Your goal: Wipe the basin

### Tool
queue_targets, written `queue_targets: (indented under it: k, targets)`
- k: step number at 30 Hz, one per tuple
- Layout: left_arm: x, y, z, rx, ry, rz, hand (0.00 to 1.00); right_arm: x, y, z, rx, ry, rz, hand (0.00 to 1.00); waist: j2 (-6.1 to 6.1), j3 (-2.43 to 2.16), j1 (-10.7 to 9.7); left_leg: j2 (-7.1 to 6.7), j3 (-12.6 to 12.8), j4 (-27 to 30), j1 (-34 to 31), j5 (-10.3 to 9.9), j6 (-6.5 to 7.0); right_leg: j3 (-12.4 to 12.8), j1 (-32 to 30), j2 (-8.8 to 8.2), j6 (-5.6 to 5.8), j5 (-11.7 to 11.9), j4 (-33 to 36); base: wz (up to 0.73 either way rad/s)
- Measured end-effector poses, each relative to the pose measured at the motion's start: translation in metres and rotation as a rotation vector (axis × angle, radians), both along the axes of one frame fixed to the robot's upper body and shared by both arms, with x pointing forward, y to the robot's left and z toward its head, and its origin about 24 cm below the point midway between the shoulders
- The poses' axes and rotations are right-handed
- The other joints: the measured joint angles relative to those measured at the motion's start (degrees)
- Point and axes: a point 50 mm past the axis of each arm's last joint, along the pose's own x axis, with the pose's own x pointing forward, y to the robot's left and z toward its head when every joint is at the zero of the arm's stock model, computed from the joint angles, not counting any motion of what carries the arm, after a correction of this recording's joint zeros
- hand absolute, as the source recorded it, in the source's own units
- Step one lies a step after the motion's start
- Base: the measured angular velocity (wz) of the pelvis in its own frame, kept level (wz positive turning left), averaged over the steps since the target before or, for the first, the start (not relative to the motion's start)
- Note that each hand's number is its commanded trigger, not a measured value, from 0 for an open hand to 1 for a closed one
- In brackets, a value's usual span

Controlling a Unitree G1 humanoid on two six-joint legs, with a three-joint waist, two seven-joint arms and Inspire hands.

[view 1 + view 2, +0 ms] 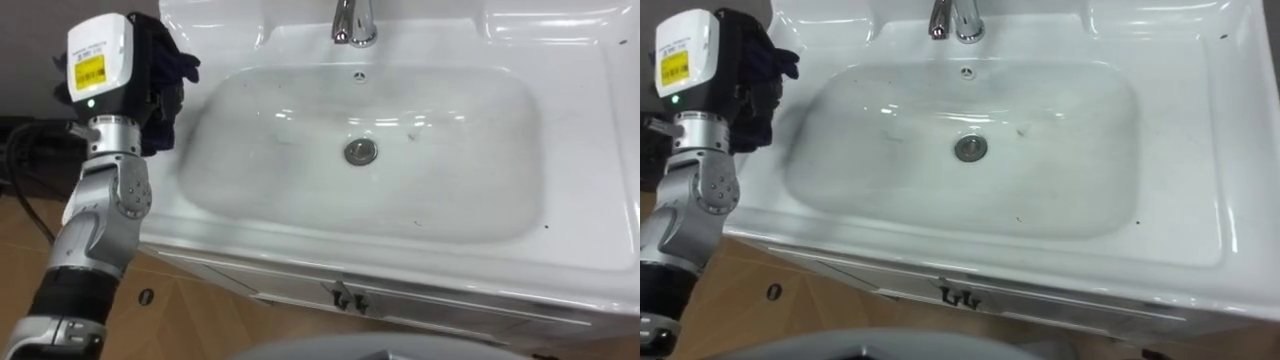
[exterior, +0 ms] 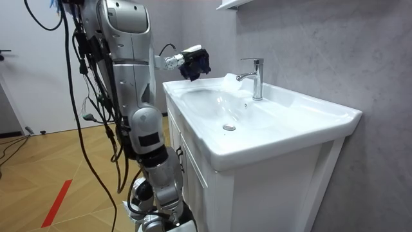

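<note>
A white basin (image 1: 300,215) with a round metal drain (image 1: 360,151) is set in a white vanity, with a chrome tap (image 1: 353,22) at its back. My left hand (image 1: 150,70) is raised over the basin's left rim, its fingers curled round a dark blue cloth (image 1: 172,62). The cloth bunches beyond the hand, above the rim's far left corner. In the room view the same hand (image 2: 187,62) holds the cloth (image 2: 197,64) above the far end of the vanity. The bowl shows faint smears and small dark specks.
I stand at the front of the vanity (image 2: 257,187). A cabinet front with a small handle (image 1: 348,298) lies below the basin's front edge. Wooden floor (image 1: 190,320) shows at the lower left. A grey wall (image 2: 322,45) rises behind the tap.
</note>
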Motion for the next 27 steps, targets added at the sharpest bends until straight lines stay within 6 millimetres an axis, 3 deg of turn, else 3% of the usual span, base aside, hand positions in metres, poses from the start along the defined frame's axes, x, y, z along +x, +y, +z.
queue_targets:
  k: [2,9,18,22,27]
  targets:
    - [-0.002,0.000,-0.002,0.000,0.007,0.002,1.00,-0.005,0.001,-0.001,0.002,0.022,-0.001,0.00,-0.87,0.15,0.07,-0.12,-1.03,0.00,-0.11,0.00,0.00,-0.11,0.03,0.02,0.00,0.00,-0.07,0.04]
    - [-0.002,0.000,-0.002,0.016,0.010,-0.001,1.00,-0.006,0.001,-0.001,0.000,0.028,0.002,0.00,-1.93,-0.08,-0.10,-0.15,-1.33,-0.03,-0.17,-0.02,-0.01,-0.29,0.51,0.01,0.03,0.14,-0.07,0.02]
    - [-0.003,0.004,-0.006,0.022,0.029,0.026,1.00,-0.007,0.000,-0.001,-0.008,0.044,-0.006,0.00,-0.74,-0.09,-0.04,-0.18,-1.59,0.02,0.02,-0.02,-0.01,-0.51,0.49,-0.01,0.13,0.26,-0.16,0.01]
    - [-0.005,0.009,-0.012,0.029,0.061,0.059,1.00,-0.007,0.000,0.000,-0.019,0.048,-0.011,0.00,-0.10,-0.46,0.00,-0.23,-1.62,0.09,-0.28,-0.01,0.00,-0.30,0.06,-0.02,0.15,0.25,-0.33,0.00]
    - [-0.005,0.010,-0.013,0.031,0.065,0.070,1.00,-0.009,0.000,-0.001,-0.022,0.060,-0.016,0.00,-0.11,-0.46,-0.02,-0.28,-1.66,0.08,-0.11,0.00,0.01,-0.22,0.17,-0.03,0.18,0.26,-0.28,0.00]
